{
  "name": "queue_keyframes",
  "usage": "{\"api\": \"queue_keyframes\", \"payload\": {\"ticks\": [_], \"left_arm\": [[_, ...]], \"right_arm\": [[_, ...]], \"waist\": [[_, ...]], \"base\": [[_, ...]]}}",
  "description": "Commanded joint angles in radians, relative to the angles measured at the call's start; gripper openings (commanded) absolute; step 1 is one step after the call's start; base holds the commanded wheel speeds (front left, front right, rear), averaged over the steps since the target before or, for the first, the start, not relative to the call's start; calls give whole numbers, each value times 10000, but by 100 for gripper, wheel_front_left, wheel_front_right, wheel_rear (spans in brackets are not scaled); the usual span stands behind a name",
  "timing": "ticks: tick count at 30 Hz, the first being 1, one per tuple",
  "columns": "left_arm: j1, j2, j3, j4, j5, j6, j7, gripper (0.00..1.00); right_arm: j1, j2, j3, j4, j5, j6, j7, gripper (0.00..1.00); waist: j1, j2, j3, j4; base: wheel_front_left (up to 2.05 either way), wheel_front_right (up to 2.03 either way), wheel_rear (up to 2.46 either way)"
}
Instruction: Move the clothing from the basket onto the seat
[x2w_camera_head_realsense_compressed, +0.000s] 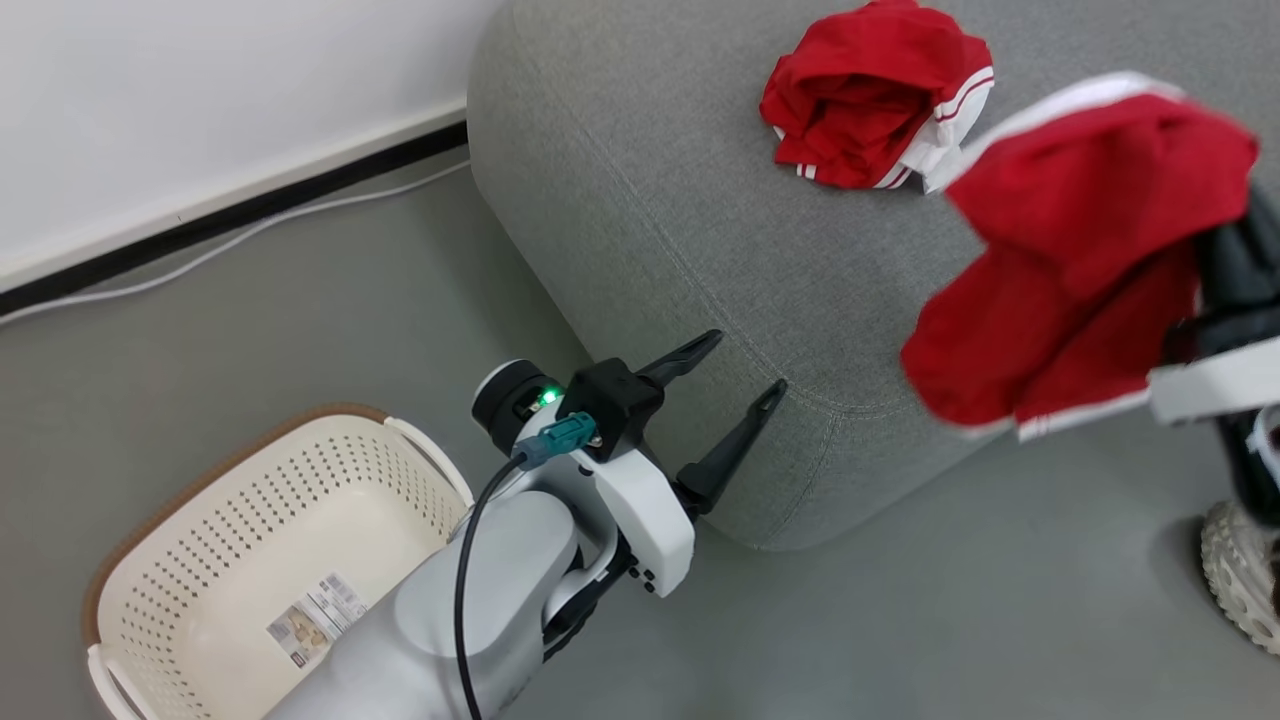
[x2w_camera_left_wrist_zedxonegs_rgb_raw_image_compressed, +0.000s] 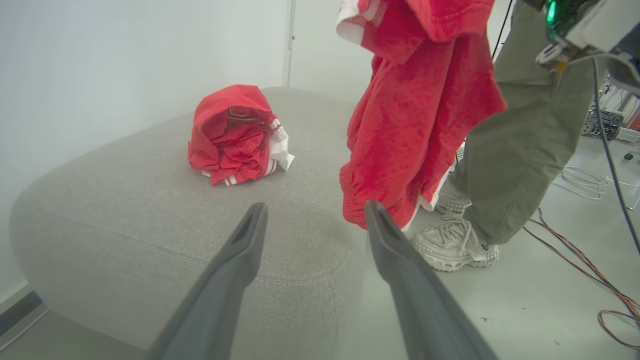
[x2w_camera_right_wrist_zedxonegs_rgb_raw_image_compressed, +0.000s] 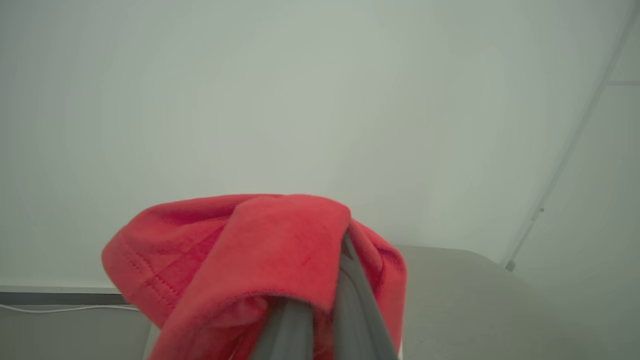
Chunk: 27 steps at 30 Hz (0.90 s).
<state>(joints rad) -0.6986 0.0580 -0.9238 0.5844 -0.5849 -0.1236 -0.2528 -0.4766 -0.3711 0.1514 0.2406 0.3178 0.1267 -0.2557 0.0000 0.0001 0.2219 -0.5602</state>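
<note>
Jaws of the right gripper (x2w_camera_right_wrist_zedxonegs_rgb_raw_image_compressed: 325, 312) are pressing together, pinching a fold of the first red garment (x2w_camera_head_realsense_compressed: 1080, 260), which is draping over both fingers (x2w_camera_right_wrist_zedxonegs_rgb_raw_image_compressed: 350, 300) and hanging in the air at the near edge of the seat (x2w_camera_head_realsense_compressed: 650, 200), its lower hem apparently dangling past that edge over the floor (x2w_camera_head_realsense_compressed: 300, 300). Jaws of the left gripper (x2w_camera_head_realsense_compressed: 748, 363) are standing spread wide, holding nothing, pointing at the seat's near corner. Second red garment (x2w_camera_head_realsense_compressed: 870, 100): lying bunched on the seat, toward its far edge. Basket (x2w_camera_head_realsense_compressed: 230, 520): standing on the floor off that near corner, label sticker (x2w_camera_head_realsense_compressed: 315, 620) showing. Hazards: a release from here is risking the cloth sliding off the rounded edge onto the floor; fabric wrapping the fingers is threatening to cling as they part; a person's leg (x2w_camera_left_wrist_zedxonegs_rgb_raw_image_compressed: 525, 125) and shoe (x2w_camera_head_realsense_compressed: 1240, 580) are standing just beside the hanging cloth, inviting a brush.
</note>
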Motion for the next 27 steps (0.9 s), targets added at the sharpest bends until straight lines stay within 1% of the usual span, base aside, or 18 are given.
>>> {"api": "queue_keyframes", "payload": {"ticks": [1, 8, 14, 19, 27], "left_arm": [[-142, 136, 269, -140, -59, -70, -89, 100], [-115, 474, 463, -71, 165, -70, -89, 100], [-190, 681, 472, -96, 494, -70, -89, 100], [-341, 789, 485, -180, 614, -42, -89, 100], [-445, 982, 350, -301, 743, -49, -89, 100]], "right_arm": [[-529, -356, -74, -76, -211, 40, -61, 0], [-2483, -530, -470, 596, -801, 40, -61, 0], [-3981, -857, -1289, 1404, -1081, 40, -61, 0], [-5301, -1363, -2061, 2131, -1560, 40, -61, 0], [-7266, -2060, -2987, 3798, -2398, 40, -61, 0]], "waist": [[0, -1, 260, 2], [0, -1, 1260, 45], [0, -1, 2184, 595], [0, -1, 3005, 1128], [0, -1, 4046, 1892]], "base": [[0, 0, 0], [0, 0, 0], [0, 0, 0], [0, 0, 0], [0, 0, 0]]}}
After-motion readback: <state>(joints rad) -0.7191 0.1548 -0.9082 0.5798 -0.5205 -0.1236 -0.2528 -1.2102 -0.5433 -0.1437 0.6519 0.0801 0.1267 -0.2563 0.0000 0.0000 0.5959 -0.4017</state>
